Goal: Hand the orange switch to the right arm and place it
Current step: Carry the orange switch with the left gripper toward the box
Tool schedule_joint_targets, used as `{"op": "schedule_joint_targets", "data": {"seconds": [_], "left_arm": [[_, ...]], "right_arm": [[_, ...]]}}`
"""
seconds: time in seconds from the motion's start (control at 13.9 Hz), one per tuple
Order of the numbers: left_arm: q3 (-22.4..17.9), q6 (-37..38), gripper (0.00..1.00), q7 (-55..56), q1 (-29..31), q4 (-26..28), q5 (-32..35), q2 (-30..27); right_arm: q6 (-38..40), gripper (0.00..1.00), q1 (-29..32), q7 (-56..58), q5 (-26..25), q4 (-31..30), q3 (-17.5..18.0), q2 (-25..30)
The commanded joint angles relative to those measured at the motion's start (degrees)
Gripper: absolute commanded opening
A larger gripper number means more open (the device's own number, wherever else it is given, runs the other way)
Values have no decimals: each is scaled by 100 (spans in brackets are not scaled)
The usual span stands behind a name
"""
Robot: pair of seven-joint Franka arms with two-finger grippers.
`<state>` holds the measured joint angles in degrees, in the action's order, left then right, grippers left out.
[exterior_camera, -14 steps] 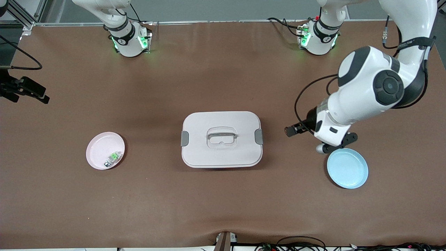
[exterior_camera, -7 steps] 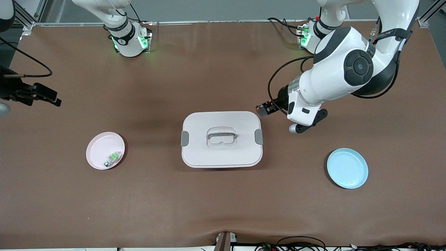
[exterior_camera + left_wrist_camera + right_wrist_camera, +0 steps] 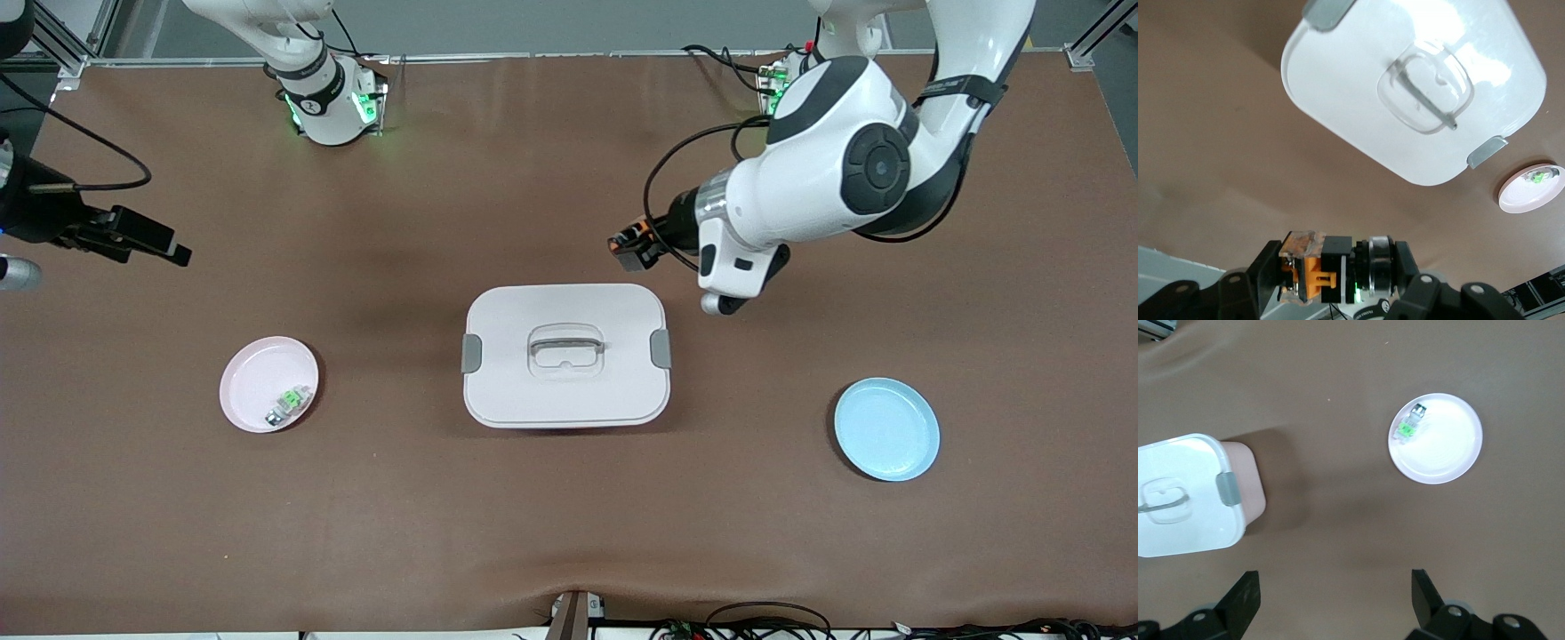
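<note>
My left gripper is shut on the orange switch, a small black body with orange marks, and holds it in the air over the bare table just past the white box's corner. In the left wrist view the orange switch sits clamped between the two black fingers. My right gripper is open and empty, up over the table at the right arm's end. In the right wrist view its two fingers stand wide apart above bare table.
A white lidded box with grey clips stands at the table's middle. A pink plate with a green-and-white clear component lies toward the right arm's end. A light blue plate lies toward the left arm's end.
My left arm has carried the orange switch from over the blue plate's edge toward the table's middle, past the box's corner. My right gripper has moved inward over the table.
</note>
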<state>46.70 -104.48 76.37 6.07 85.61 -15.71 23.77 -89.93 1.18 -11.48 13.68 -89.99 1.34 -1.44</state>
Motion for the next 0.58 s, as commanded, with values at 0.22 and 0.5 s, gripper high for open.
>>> {"op": "schedule_joint_targets", "data": {"seconds": [0.22,0.5], "left_arm": [[40,-257,15,1072,-431,-80,-239,277],[40,-660,13,1423,-651,-352,-345,514]], "right_arm": [[-787,100,-363,-1224,855,-1184,-20,923],[-1999,100,-837,-2058,1268,-2608,-20,1829]]}}
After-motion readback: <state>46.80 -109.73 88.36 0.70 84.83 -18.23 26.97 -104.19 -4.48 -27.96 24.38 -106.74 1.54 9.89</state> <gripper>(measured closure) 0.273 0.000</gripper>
